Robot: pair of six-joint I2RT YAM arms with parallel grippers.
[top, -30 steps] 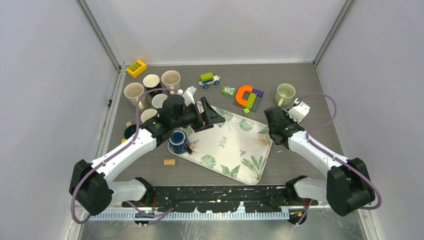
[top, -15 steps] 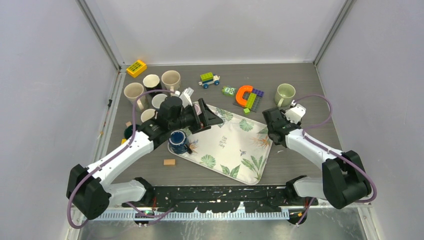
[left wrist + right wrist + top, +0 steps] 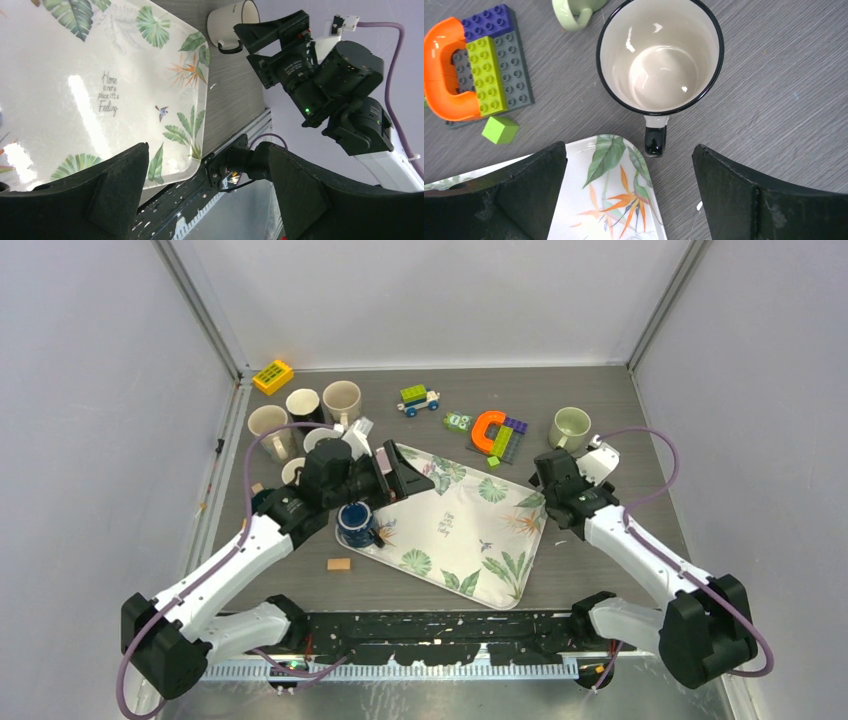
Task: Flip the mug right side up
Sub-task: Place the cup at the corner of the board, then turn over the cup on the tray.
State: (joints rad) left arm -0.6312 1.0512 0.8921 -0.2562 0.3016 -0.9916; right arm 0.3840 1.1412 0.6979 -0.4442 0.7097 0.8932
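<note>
Just off the tray's [image 3: 614, 210] far right corner, on the bare bench [image 3: 774, 125], the mug [image 3: 659, 60] stands mouth up, its handle pointing back at that corner and stopping just short of the rim. Over the last second my right hand [image 3: 628, 150] has barely shifted above it, while my left hand [image 3: 207, 149] has drawn back over the tray toward its left side. I read both as backing off: with the mug upright the turn looks done, and only clearing away remains. Both hands are spread wide with nothing between the fingers. From overhead the mug is hidden under my right wrist. It is glazed ware, glossy cream inside with bright highlights, a thin black rim and a black strap handle. The bench is matt grey with a fine wood grain. The tray is shiny and round-cornered, printed with leaves, with a shallow raised lip. Beyond the tray's far edge lie studded plastic bricks [image 3: 486, 75] around a smooth orange arch [image 3: 436, 75], and a pale green mug [image 3: 570, 427]. A dark blue mug [image 3: 355, 522] sits on the tray's left corner; I cannot tell which way up.
</note>
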